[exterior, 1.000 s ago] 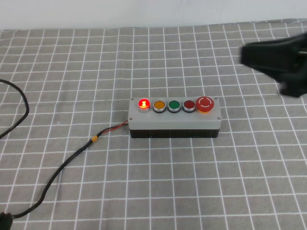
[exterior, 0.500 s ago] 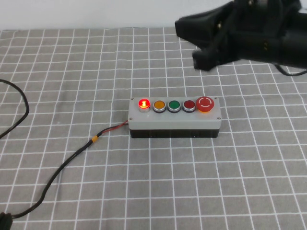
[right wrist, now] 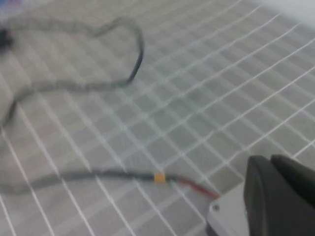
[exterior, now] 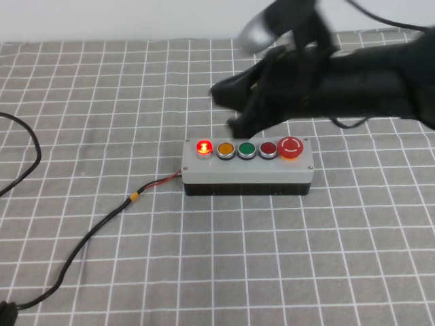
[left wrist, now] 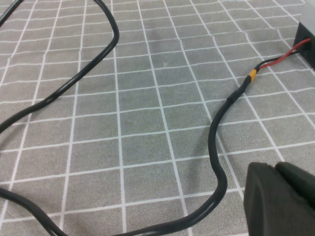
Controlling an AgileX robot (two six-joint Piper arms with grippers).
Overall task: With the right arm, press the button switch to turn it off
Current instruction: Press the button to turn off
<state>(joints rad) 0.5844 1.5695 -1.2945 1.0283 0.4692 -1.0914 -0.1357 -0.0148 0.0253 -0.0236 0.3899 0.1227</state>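
The grey five-button box (exterior: 248,174) lies mid-table. The button switch (exterior: 203,147) is at its left end and glows bright red. To its right are an orange, a green and a darker red button, then a large red mushroom stop button (exterior: 290,147). My right arm (exterior: 353,85) reaches in from the right. Its gripper (exterior: 225,109) is shut and empty, hovering just behind the box, above and slightly right of the glowing button, apart from it. In the right wrist view the shut fingers (right wrist: 273,167) hang over the box's corner (right wrist: 224,214). My left gripper (left wrist: 280,196) is shut and empty.
A black cable (exterior: 81,241) with an orange band (exterior: 134,197) and red wire runs from the box's left end toward the front left. It also shows in the left wrist view (left wrist: 219,142). The table has a grey checked cloth (exterior: 272,258).
My right arm has swept in from the far right, leftward and down, to just behind the box. The button still glows. The left arm has not moved.
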